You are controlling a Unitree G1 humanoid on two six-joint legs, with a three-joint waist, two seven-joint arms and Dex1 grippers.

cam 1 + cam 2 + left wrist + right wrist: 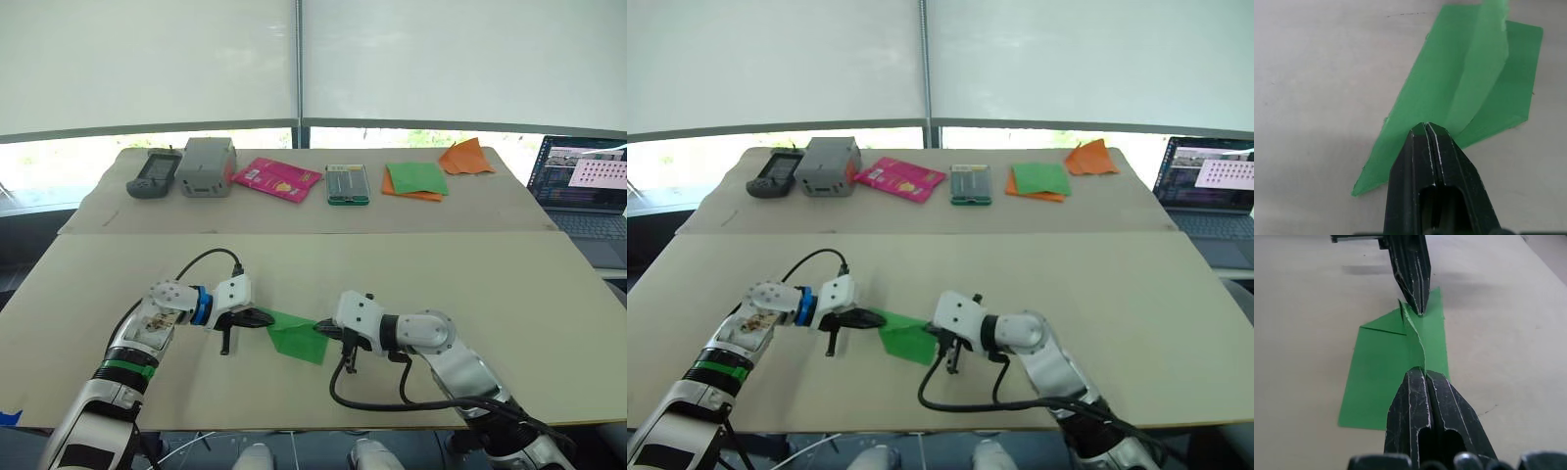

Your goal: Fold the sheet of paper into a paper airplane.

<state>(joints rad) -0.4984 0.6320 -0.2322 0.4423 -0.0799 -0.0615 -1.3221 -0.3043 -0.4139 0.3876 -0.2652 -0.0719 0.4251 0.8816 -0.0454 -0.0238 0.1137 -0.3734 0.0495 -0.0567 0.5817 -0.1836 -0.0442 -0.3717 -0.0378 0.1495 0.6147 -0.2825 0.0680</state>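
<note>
Green and partly folded, the sheet of paper [296,335] lies near the front edge of the desk [509,284], about midway between its left and right sides, with a raised crease running along its middle. The left claw [265,318] is shut and pressing down on the sheet beside that raised ridge, its black fingers [1426,147] pressed flat together with the paper under their tips. The right claw [321,333] is clenched on one end of the ridge, so the two claws face each other across the sheet. In the right wrist view the paper spreads flat on the desk to either side of the crease, with a small triangular flap beside the left claw's tip.

Along the back edge of the desk sit a dark handheld device [153,173], a grey box [206,166], a pink packet [277,178], a small green-rimmed case [347,183], a green-and-orange stack of sheets [415,180] and an orange paper piece [466,157]. A laptop [586,191] stands open off the right edge.
</note>
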